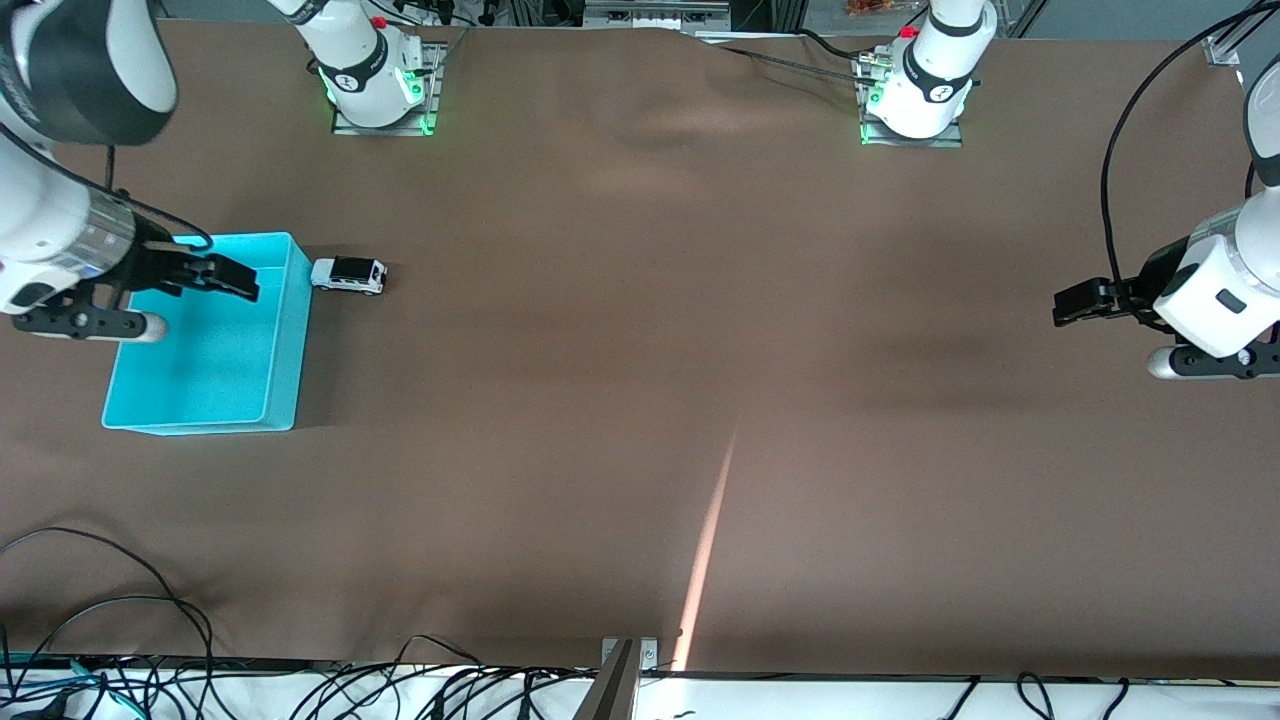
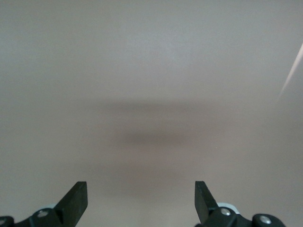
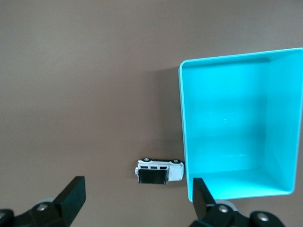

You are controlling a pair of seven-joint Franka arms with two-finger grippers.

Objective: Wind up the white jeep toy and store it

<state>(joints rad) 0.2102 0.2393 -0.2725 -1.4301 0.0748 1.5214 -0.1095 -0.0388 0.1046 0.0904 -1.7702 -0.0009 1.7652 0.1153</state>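
One brown cloth covers your worktop (image 1: 620,330); the white jeep toy (image 1: 349,275) sits beside the turquoise bin (image 1: 285,340). Left gripper (image 1: 1075,302) and right gripper (image 1: 235,280) hover, jaws spread.

Both arms (image 1: 940,70) are glossy white with black joint bands, green-lit bases and black cables; each black gripper (image 1: 1075,302) shows silver screws.

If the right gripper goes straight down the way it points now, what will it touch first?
Probably the white jeep toy. The right gripper, open, hangs over the table beside the bin's edge, and the small white jeep toy stands just beside that wall. Depth is unclear, so it might reach the table.
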